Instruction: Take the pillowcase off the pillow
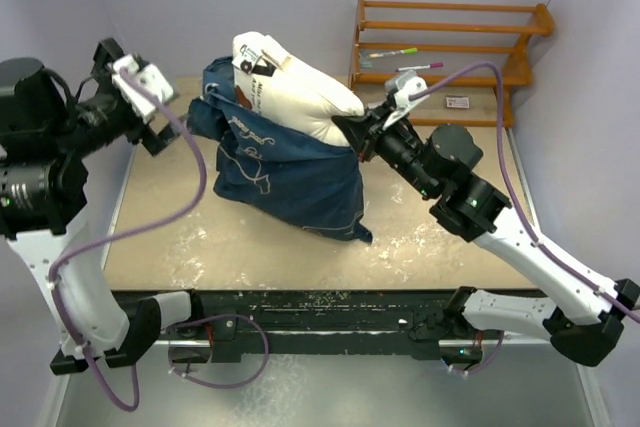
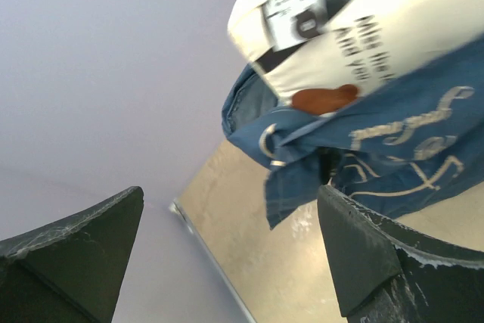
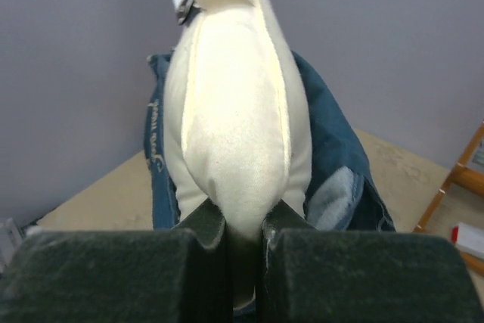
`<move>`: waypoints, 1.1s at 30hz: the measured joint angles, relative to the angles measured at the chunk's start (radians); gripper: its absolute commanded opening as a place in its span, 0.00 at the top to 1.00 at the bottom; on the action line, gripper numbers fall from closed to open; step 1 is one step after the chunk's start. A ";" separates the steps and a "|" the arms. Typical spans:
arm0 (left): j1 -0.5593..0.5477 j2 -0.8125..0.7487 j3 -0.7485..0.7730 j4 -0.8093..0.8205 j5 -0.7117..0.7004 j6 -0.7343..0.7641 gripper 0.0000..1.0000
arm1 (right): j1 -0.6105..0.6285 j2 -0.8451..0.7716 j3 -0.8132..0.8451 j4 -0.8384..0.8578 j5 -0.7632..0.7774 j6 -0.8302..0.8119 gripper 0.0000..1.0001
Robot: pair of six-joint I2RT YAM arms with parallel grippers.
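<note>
My right jaws (image 3: 243,236) are clamped on the near edge of the pillow (image 1: 300,87), pinching the cream fabric between them. My left jaws (image 2: 227,255) stand wide apart with nothing between them, off to the left of the bundle and clear of it. The pillow juts up and out of the pillowcase (image 1: 285,172), label tag (image 1: 255,59) at its top end. The navy cover sags around its lower half, resting on the surface (image 1: 420,237). A wooden rack (image 1: 450,42) stands at the far right.
</note>
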 measured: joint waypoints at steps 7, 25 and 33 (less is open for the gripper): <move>0.000 -0.074 0.010 -0.146 0.192 0.247 0.01 | -0.006 0.196 0.203 -0.027 -0.222 -0.021 1.00; -0.113 0.111 -0.012 -0.301 0.179 0.451 0.10 | 0.151 0.409 0.447 -0.149 -0.360 -0.195 1.00; -0.148 0.118 -0.039 -0.336 0.122 0.420 1.00 | 0.191 0.478 0.530 -0.181 -0.311 -0.179 0.49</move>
